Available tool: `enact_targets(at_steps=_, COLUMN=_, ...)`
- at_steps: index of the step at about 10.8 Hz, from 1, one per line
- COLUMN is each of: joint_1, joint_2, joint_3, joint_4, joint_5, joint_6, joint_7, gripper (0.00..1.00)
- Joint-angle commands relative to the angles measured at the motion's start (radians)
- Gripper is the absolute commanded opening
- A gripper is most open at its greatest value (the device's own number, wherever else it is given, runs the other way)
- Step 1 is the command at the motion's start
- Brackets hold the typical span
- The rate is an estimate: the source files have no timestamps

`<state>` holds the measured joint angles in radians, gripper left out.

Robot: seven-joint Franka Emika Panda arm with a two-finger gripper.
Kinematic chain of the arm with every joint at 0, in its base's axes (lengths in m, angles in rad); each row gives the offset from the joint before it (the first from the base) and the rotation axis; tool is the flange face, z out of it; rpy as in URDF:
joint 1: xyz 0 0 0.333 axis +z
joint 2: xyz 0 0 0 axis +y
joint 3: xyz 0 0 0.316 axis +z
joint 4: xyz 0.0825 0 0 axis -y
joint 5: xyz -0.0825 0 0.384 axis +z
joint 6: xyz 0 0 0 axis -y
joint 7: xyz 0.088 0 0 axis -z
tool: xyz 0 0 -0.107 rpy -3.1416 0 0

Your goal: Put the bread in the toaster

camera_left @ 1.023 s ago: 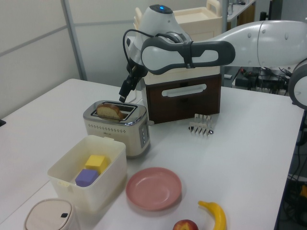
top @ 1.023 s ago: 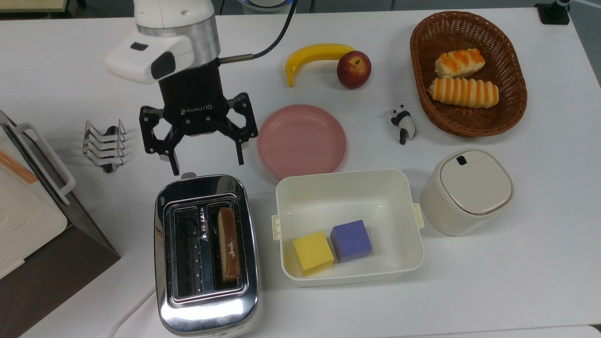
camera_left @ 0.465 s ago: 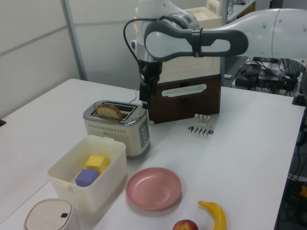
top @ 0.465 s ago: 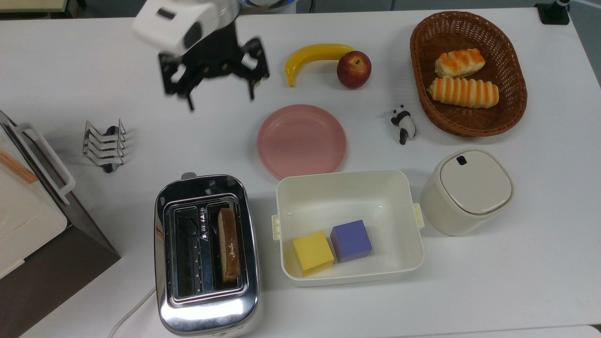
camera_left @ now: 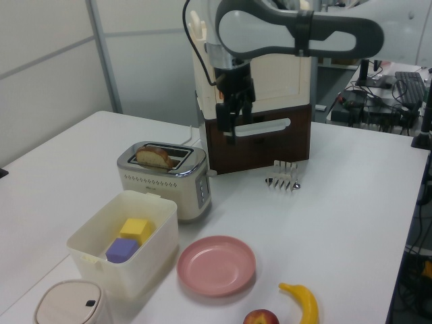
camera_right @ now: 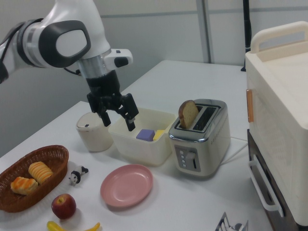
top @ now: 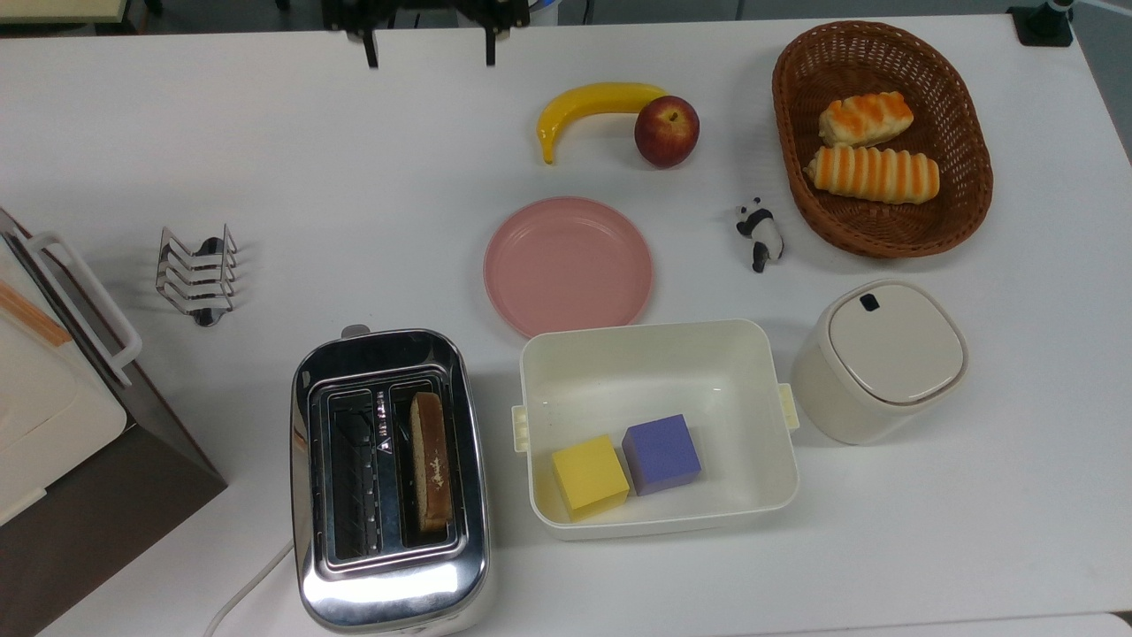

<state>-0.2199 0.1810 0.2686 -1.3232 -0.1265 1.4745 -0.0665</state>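
**Bread in the toaster, gripper raised and empty**

Nearest the front edge of the tabletop in the top view, we saw the toaster [top: 389, 482] toward the top view's left corner, with the bread [top: 430, 461] standing on edge in the slot on the top view's right; the other slot was dark and bare. In the right view the slice rose above the chrome body with its rounded top up. Just beside the toaster sat the white tub [top: 656, 354] holding a yellow block [top: 589, 476] and a purple block [top: 661, 453], which touched each other. Further back lay the pink plate [top: 568, 265], and the toast rack [top: 196, 274] near the top view's left edge. Beyond those were the banana [top: 591, 108] and the apple [top: 666, 131], touching. At the far edge we found the gripper [top: 430, 44], its fingers spread wide and holding nothing, well apart from the toaster; the right view showed it hanging high above the tabletop.
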Motion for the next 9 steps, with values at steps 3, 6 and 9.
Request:
enact_targets(at_steps=3, joint_1=-0.009, joint_2=-0.117, joint_3=-0.022, joint_4=-0.149, joint_5=0.013, joint_6=0.004, joint_7=0.046, gripper=1.00)
enact_targets(at_steps=6, joint_1=-0.009, joint_2=-0.133, joint_3=-0.025, joint_4=-0.148, joint_5=0.013, joint_6=0.004, joint_7=0.062, gripper=1.00)
enact_targets(at_steps=9, joint_1=0.067, joint_2=-0.133, joint_3=-0.104, joint_4=-0.148, joint_5=0.013, joint_6=0.004, joint_7=0.062, gripper=1.00)
